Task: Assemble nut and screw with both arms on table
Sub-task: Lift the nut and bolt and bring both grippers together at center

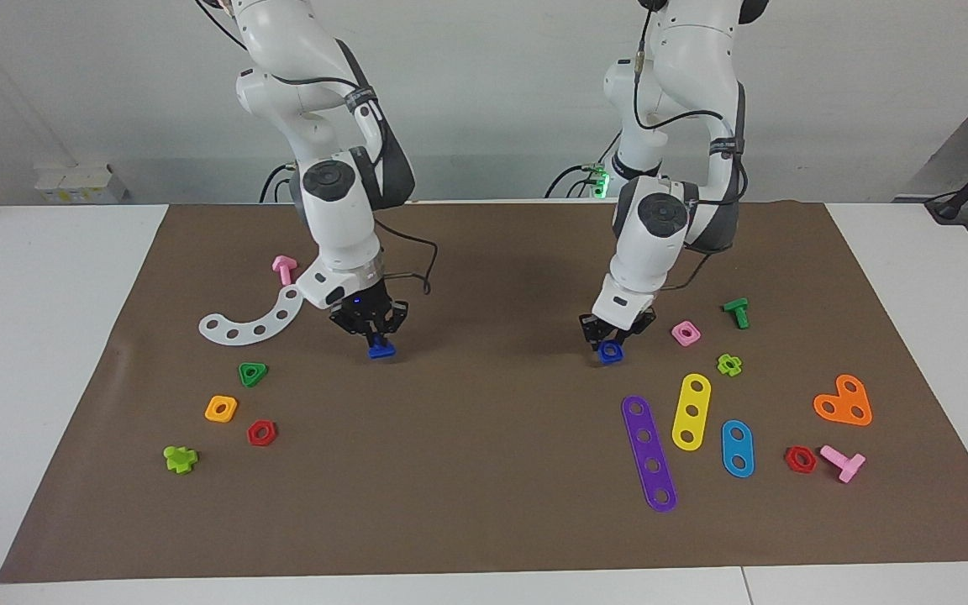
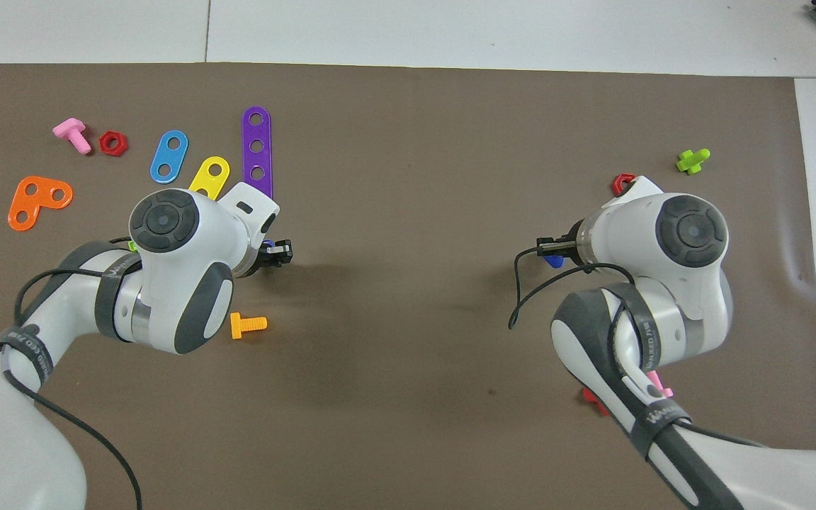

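Note:
My right gripper [image 1: 375, 336] is shut on the blue screw [image 1: 381, 349], which hangs head-down just over the brown mat [image 1: 484, 487] of the table, toward the right arm's end. My left gripper [image 1: 609, 340] is shut on the blue square nut [image 1: 610, 353], low over the mat toward the left arm's end. A wide stretch of mat separates the two. From overhead, only slivers of blue show: the screw [image 2: 554, 261] under the right gripper [image 2: 548, 246] and the nut [image 2: 268, 245] under the left gripper [image 2: 280, 252].
A white curved strip [image 1: 253, 324], green triangular nut [image 1: 253, 373], yellow-orange nut [image 1: 221, 408] and red nut [image 1: 261, 433] lie toward the right arm's end. A pink nut [image 1: 686, 333], purple strip [image 1: 649, 452], yellow strip [image 1: 691, 410] and orange screw [image 2: 247, 324] lie toward the left arm's end.

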Controlling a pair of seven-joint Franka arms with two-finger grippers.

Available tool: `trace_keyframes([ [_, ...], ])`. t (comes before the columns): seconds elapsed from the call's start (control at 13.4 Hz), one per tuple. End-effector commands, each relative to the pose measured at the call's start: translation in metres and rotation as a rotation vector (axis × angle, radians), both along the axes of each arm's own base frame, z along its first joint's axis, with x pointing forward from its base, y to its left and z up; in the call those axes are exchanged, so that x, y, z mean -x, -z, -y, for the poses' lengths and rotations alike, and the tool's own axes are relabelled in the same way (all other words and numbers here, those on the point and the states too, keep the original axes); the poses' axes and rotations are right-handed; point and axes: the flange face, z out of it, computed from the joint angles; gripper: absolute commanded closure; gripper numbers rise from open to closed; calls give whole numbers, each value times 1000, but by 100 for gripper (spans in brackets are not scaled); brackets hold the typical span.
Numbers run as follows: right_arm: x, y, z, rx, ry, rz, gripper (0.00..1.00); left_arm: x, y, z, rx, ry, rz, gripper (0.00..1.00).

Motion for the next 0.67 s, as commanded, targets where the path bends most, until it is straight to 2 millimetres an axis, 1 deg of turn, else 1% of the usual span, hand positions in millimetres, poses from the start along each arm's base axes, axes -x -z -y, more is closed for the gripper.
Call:
trace_keyframes([
  [0.0, 1, 3, -39, -30, 75, -11, 100, -1, -6, 21, -13, -9, 14, 100],
  [0.15, 10, 8, -70, -41, 98, -16, 100, 4, -9, 36, -9, -15, 20, 100],
  [0.22, 10, 8, -83, -48, 107, -14, 100, 4, -12, 41, -5, -15, 26, 100],
  [0.3, 10, 5, -93, -56, 113, -9, 100, 4, -13, 44, -2, -15, 28, 100],
  [0.37, 14, 9, -104, -55, 105, -12, 100, 3, -14, 46, 1, -15, 32, 100],
  [0.52, 21, 18, -141, -56, 78, -14, 100, 6, -18, 60, 10, -20, 41, 100],
  [0.6, 19, 18, -146, -60, 94, -11, 100, 6, -20, 65, 14, -29, 45, 100],
])
